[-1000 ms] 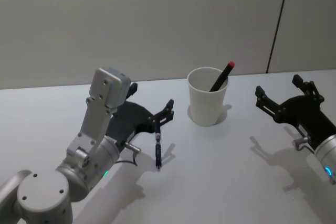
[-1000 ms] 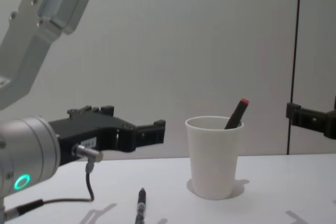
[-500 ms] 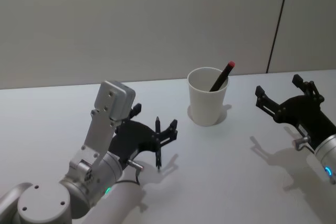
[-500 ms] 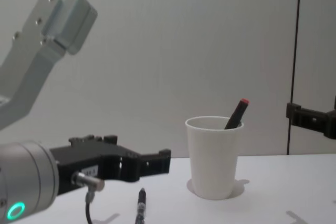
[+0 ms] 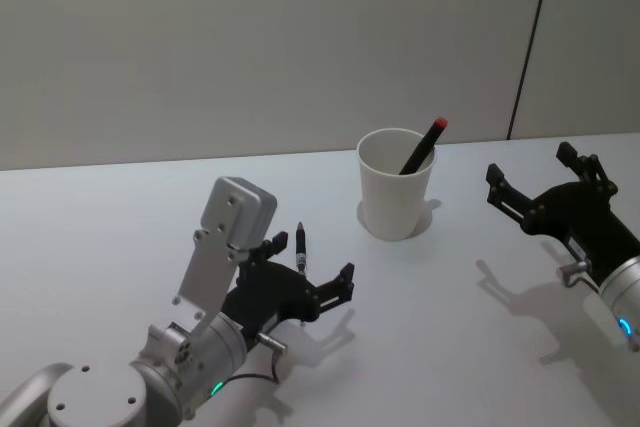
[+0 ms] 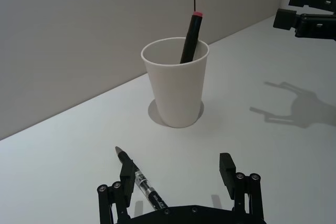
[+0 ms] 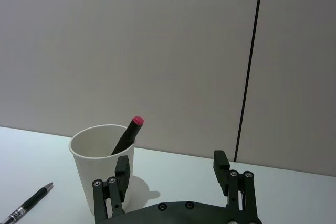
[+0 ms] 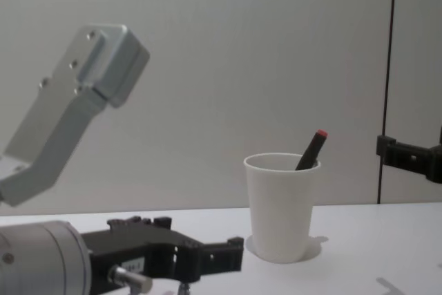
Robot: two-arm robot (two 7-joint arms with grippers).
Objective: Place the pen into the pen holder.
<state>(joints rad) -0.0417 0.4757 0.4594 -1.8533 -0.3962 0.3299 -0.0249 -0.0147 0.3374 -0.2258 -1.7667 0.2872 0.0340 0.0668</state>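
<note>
The pen (image 6: 137,178), black with a clear section, lies flat on the white table. My left gripper (image 6: 176,170) hangs open low over it, and the pen lies just inside one finger (image 6: 126,174). In the head view the pen's tip (image 5: 300,244) sticks out past the left gripper (image 5: 310,262). The pen holder (image 5: 396,187), a white paper cup, stands upright farther back and holds a black marker with a red cap (image 5: 425,144). My right gripper (image 5: 545,192) stands open to the right of the cup with nothing in it. From the chest I see the cup (image 8: 282,205) and the left gripper (image 8: 214,253).
The white table (image 5: 450,307) ends at a grey wall just behind the cup. A dark vertical seam (image 5: 530,42) runs down the wall at the right. The right wrist view shows the cup (image 7: 102,166) and the pen (image 7: 29,203) beyond my right gripper (image 7: 171,166).
My left gripper has dropped lower and drawn back toward me until its open fingers are over the pen. The pen, the cup and the right arm have not moved.
</note>
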